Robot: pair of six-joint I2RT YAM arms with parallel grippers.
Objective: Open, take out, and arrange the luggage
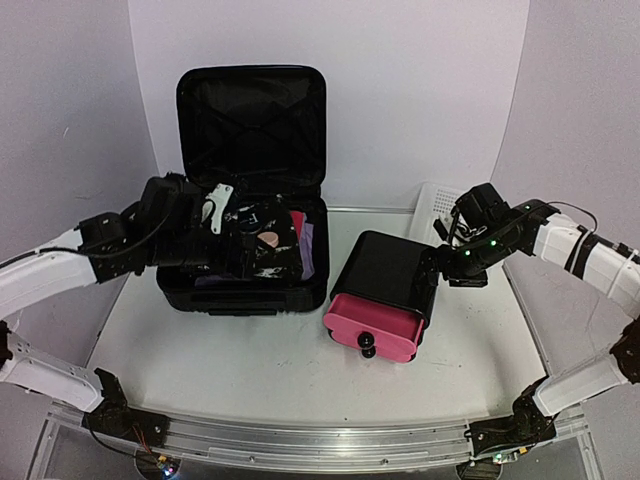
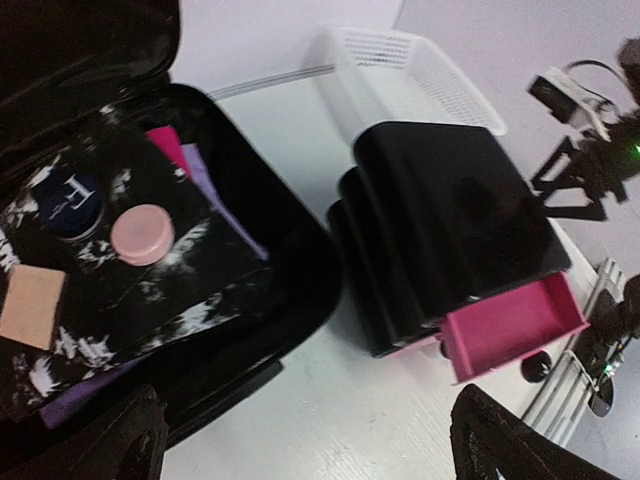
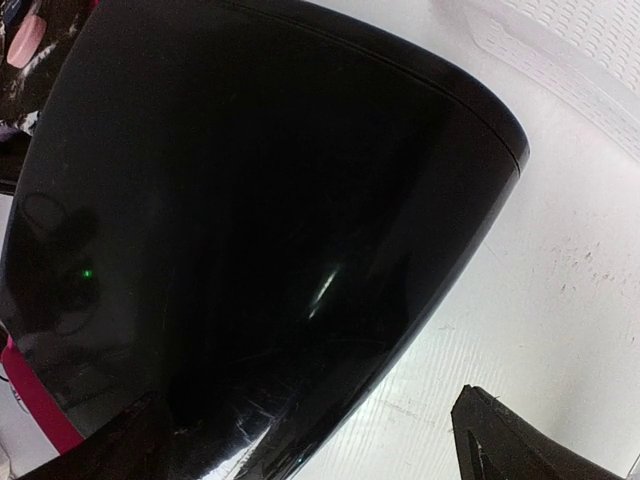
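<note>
The luggage (image 1: 250,120) stands open at the back left, its lid upright and its base (image 2: 290,290) flat on the table. Inside lies a black-and-white marbled pouch (image 2: 150,270) with a pink round compact (image 2: 142,233), a navy round case (image 2: 75,200) and a beige sponge (image 2: 30,305) on it. Purple and pink items show beneath the pouch. My left gripper (image 1: 245,250) hovers by the luggage's base, open (image 2: 320,450), with nothing between its fingers. My right gripper (image 1: 440,262) is open (image 3: 320,450) at the black box's right rear corner, holding nothing.
A black box (image 1: 390,270) with pink drawer fronts (image 1: 375,325) sits right of the luggage, one pink drawer (image 2: 510,325) pulled out. A white mesh basket (image 1: 435,205) stands behind it at the back right. The table's near metal rail (image 1: 320,440) runs along the front.
</note>
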